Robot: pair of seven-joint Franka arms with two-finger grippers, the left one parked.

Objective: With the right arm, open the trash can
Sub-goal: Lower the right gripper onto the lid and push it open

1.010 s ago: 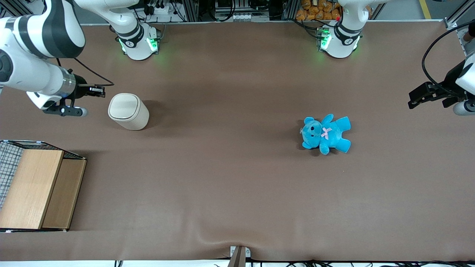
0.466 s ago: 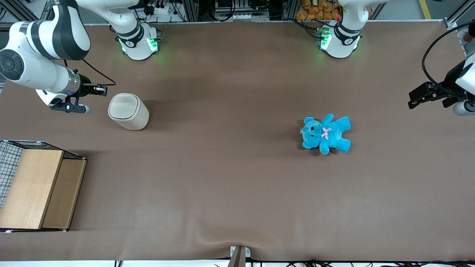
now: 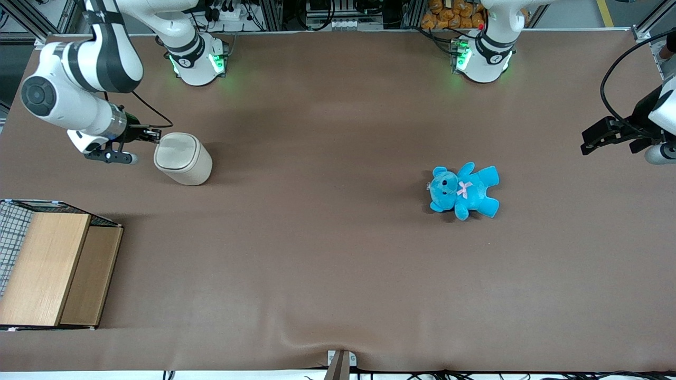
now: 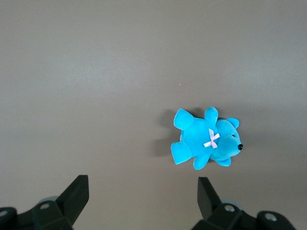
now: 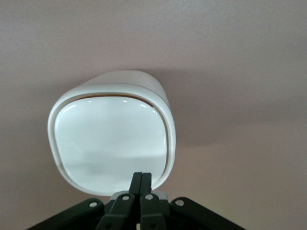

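Nearest the front camera, at the working arm's end of the table (image 3: 338,274), stands a wooden box (image 3: 50,269) with pale, smooth-grained panels and a black wire-mesh side. The table carries a matte brown covering, slightly rippled at its near edge.

Farther from the camera, toward the parked arm's end, lies a blue plush teddy (image 3: 463,190) on its back (soft pile, small pink bow at the neck); the left wrist view shows it too (image 4: 206,143).

Farther again, well apart from the teddy and toward the working arm's end, stands the trash can (image 3: 182,158): a cream-white plastic bin of rounded-square section, upright, with a smooth glossy lid. In the right wrist view the lid (image 5: 110,148) lies shut and flat inside a raised rim, with a thin dark seam along one edge.

The right arm (image 3: 84,79), white with broad black bands and a silver wrist ring, reaches in level with the can's top. Its gripper (image 3: 153,136) sits at the rim; the black fingers (image 5: 136,184) are pressed together, nothing between them, their tips over the lid's edge (contact cannot be told).
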